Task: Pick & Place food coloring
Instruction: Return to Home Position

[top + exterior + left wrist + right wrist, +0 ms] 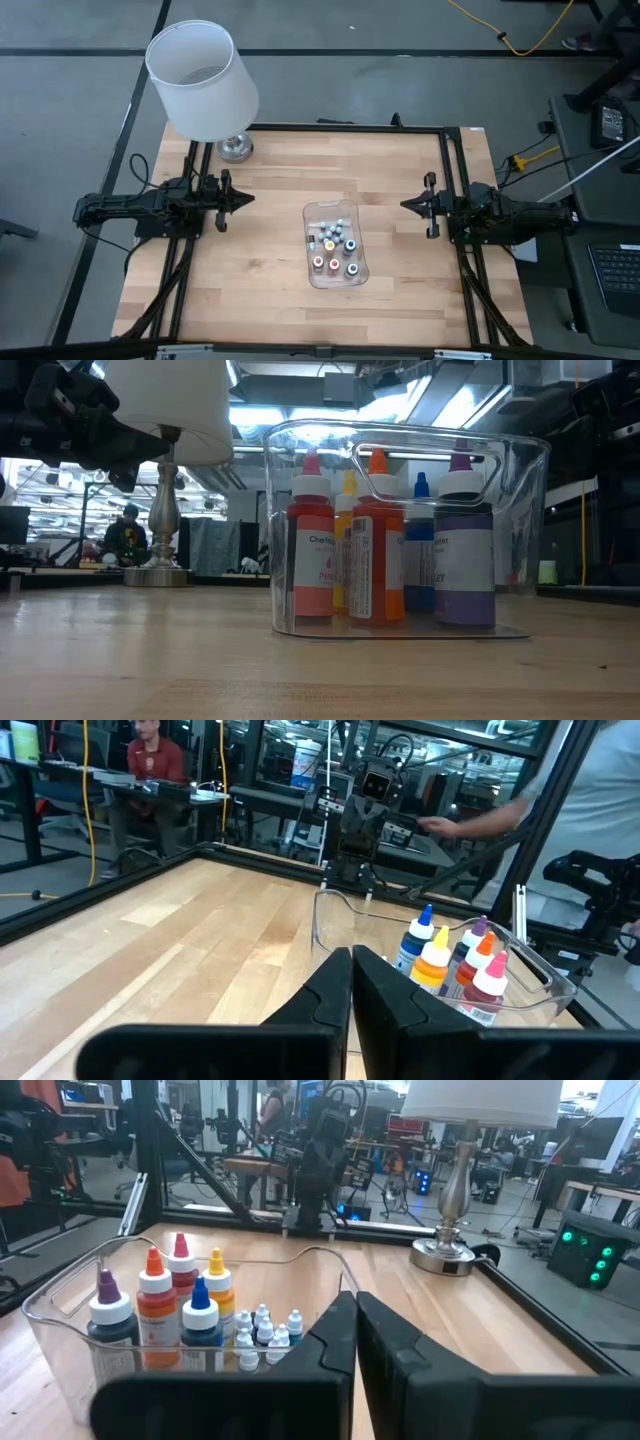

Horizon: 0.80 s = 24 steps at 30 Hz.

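A clear plastic tray stands near the table's middle. Inside it stand the food coloring bottles: tall red, orange, yellow, blue and purple ones, and several tiny pale-capped ones beside them. They also show in the left wrist view. My left gripper is shut and points level from the table's left edge toward the tray, well short of it. My right gripper is shut at the right edge, level and also apart from the tray. Both hold nothing.
A table lamp with a white shade stands on its metal base at the far left corner. A black frame rail runs round the table. People show in the room beyond. Bare wood lies round the tray.
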Available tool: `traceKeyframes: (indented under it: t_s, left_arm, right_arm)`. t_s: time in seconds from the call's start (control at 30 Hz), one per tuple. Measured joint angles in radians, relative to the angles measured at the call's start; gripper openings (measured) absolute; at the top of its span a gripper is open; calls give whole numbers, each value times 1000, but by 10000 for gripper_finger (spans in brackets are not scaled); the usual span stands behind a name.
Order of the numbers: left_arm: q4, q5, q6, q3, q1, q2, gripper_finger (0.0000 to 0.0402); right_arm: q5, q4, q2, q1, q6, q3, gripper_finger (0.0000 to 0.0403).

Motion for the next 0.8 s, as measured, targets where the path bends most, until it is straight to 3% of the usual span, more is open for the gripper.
traceKeyframes:
  t_s: [0.8]
  left_arm:
    - [0, 0, 0, 0, 0, 0, 6]
  right_arm:
    - [0, 0, 0, 0, 0, 0, 16]
